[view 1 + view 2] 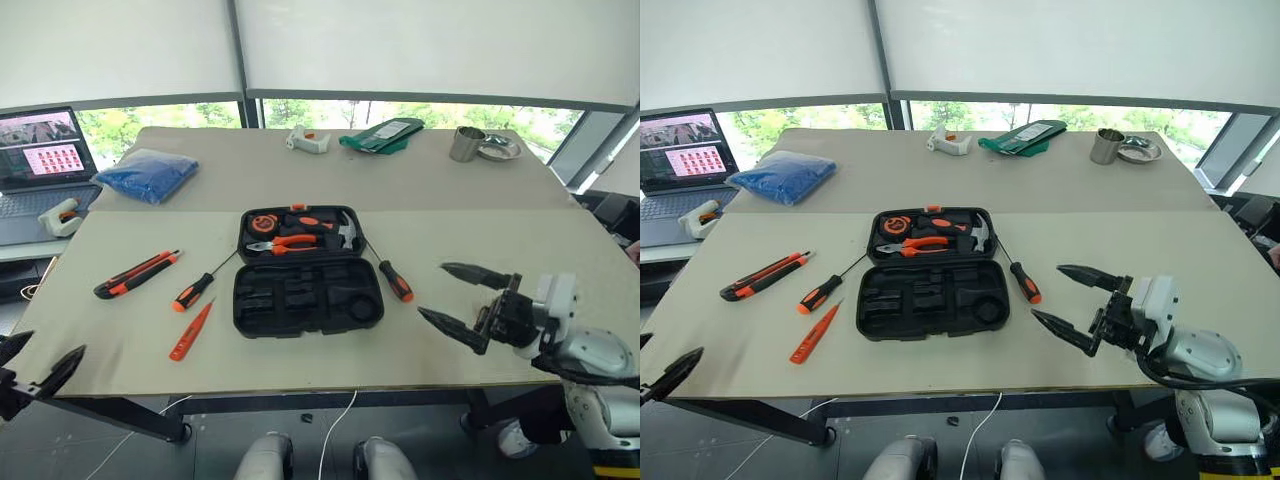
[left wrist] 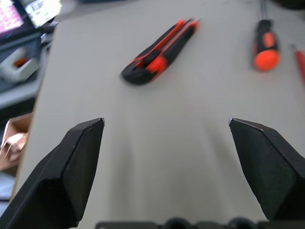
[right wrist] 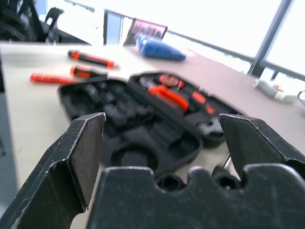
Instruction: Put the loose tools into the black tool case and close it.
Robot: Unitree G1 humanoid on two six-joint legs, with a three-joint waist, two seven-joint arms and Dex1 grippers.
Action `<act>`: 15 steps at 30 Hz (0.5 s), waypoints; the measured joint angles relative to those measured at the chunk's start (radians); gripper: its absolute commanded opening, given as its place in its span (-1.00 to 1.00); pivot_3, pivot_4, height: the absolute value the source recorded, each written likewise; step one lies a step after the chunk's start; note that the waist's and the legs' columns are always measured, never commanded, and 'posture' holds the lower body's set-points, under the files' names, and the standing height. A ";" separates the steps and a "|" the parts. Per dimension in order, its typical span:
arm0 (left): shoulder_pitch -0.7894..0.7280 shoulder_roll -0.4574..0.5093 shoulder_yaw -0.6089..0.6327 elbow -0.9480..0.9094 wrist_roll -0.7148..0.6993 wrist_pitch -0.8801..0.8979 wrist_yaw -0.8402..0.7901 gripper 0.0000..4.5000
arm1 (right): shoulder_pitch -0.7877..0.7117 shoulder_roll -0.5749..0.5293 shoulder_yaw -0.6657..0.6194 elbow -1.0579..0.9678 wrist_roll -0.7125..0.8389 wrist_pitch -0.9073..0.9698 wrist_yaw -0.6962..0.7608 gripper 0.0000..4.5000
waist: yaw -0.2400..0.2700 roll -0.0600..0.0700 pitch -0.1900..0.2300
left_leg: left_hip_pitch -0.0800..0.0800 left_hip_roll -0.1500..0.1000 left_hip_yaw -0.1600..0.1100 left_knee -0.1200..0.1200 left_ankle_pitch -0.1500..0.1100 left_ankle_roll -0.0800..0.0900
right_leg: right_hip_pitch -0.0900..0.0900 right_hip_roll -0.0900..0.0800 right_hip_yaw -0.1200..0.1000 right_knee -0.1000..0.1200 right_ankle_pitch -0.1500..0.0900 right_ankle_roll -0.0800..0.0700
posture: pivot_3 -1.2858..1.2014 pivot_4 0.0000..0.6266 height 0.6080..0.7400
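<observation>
Black tool case [image 1: 308,272] lying open flat at the middle of the bench [image 1: 520,240], far half already holding pliers, hammer and tape measure, near half showing bare moulded recesses. Taking the case as landmark: utility knife [image 1: 137,274] well to its left, farthest out; 1 screwdriver [image 1: 194,291] just left of the near half, shaft pointing toward the case; tester pen [image 1: 190,330] left of the near half and closer to the bench edge; a 2nd screwdriver [image 1: 396,280] just right of the case, handle toward the robot. No tape roll made out for certain.

Left hand [image 1: 35,372] open wide, empty, hovering off the near-left bench corner, well left of the case; utility knife [image 2: 158,52] straight ahead between its spread fingers in the wrist view. Right hand [image 1: 468,300] likewise spread and empty, right of the case, level with the near half, close to the right-side screwdriver.

Judged step: first pickup, nothing loaded yet. Best done by splitting the work: right hand for the 1 tool on its side, left hand for the 3 on the other. Worth grasping each handle across its width near the middle, fingers straddling, so the tool hangs level. Worth matching each tool to its own recess and seating it flush, since anything proud of the foam would likely block the lid. Lid last, folded over only once every recess sits flat.
</observation>
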 measured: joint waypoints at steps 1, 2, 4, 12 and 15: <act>0.006 -0.006 0.006 0.001 -0.009 0.032 0.015 1.00 | 0.001 0.002 0.000 0.001 0.001 0.002 0.003 0.97 | 0.002 -0.001 0.000 | 0.000 0.000 0.000 0.000 0.000 0.000 | 0.000 0.000 0.000 0.000 0.000 0.000 | 0.03 -0.52 1.00; 0.012 -0.007 0.008 -0.001 -0.020 0.064 0.025 1.00 | 0.003 0.003 0.000 0.002 0.004 0.003 0.008 0.97 | 0.004 -0.001 -0.001 | 0.000 0.000 0.000 0.000 0.000 0.000 | 0.000 0.000 0.000 0.000 0.000 0.000 | 0.03 -0.52 1.00; 0.024 -0.007 0.012 -0.027 -0.053 0.144 0.039 1.00 | 0.009 0.010 -0.002 0.002 0.014 0.003 0.020 0.97 | 0.006 -0.003 -0.001 | 0.000 0.000 0.000 0.000 0.000 0.000 | 0.000 -0.002 0.000 0.000 0.000 0.000 | 0.03 -0.52 1.00; -0.143 0.116 -0.085 -0.156 -0.121 0.353 0.049 1.00 | 0.011 0.052 0.001 0.006 0.014 0.001 0.037 0.97 | 0.014 -0.001 -0.002 | 0.001 0.001 0.000 0.001 0.000 -0.001 | 0.000 -0.003 0.000 0.000 0.000 -0.001 | 0.03 -0.52 1.00; -0.326 0.163 -0.237 -0.153 -0.109 0.425 0.067 1.00 | -0.006 0.059 0.007 0.006 0.015 0.000 0.042 0.97 | 0.019 -0.001 -0.002 | 0.001 0.001 0.002 0.001 0.000 -0.001 | 0.000 0.001 0.000 0.001 0.002 -0.001 | 0.03 -0.52 1.00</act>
